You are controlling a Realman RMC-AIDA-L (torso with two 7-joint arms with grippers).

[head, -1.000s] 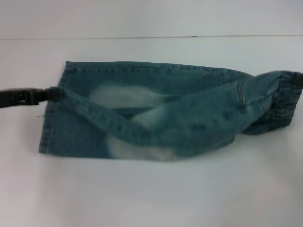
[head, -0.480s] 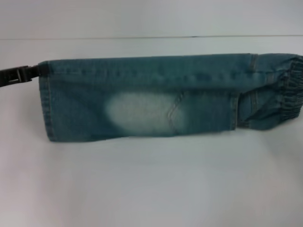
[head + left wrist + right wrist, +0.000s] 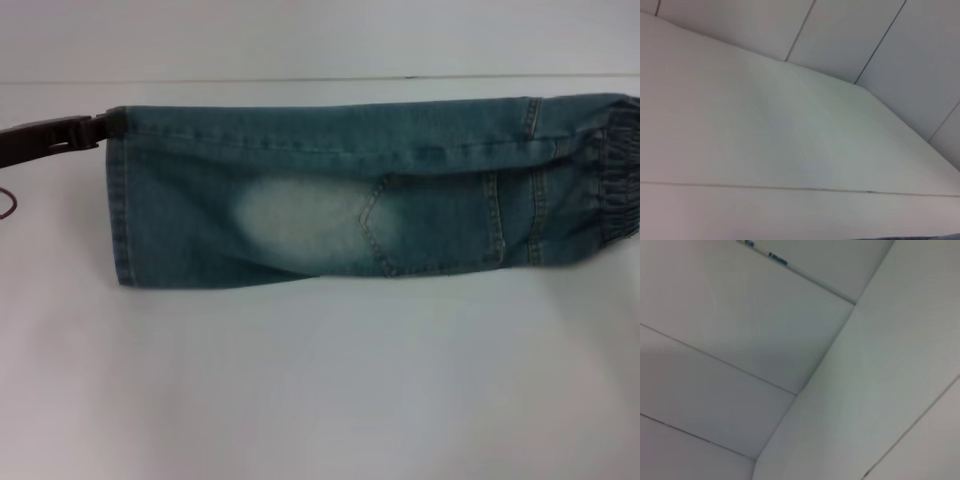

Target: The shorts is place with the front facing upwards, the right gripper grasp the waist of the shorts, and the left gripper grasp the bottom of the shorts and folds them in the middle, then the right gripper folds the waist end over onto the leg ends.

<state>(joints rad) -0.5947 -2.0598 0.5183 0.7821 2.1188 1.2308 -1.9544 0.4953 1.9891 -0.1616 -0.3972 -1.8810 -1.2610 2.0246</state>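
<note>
In the head view we count one pair of faded blue denim shorts [image 3: 340, 195] lying on one white table [image 3: 320, 380], folded lengthwise into a long band that runs from the left side to the right edge of the picture. One pale worn patch and one stitched back pocket show on the upper layer. The leg hems form the straight left edge of the band, and the gathered elastic waist sits at the far right, partly cut by the frame. We see one gripper only: the black left gripper [image 3: 100, 128], reaching in from the left edge, its jaws pressed together on the far corner of the leg hem. Our right gripper does not appear in this view, so we cannot tell how its jaws stand. Wide bare tabletop lies in front of the shorts, and a narrower strip lies behind them up to a seam in the white tabletop [image 3: 320, 35]. In the left wrist view we see only white tabletop and panelled wall, with a sliver of dark cloth at one edge. In the right wrist view we see white panels and seams, and small blue marks at the top edge.
</note>
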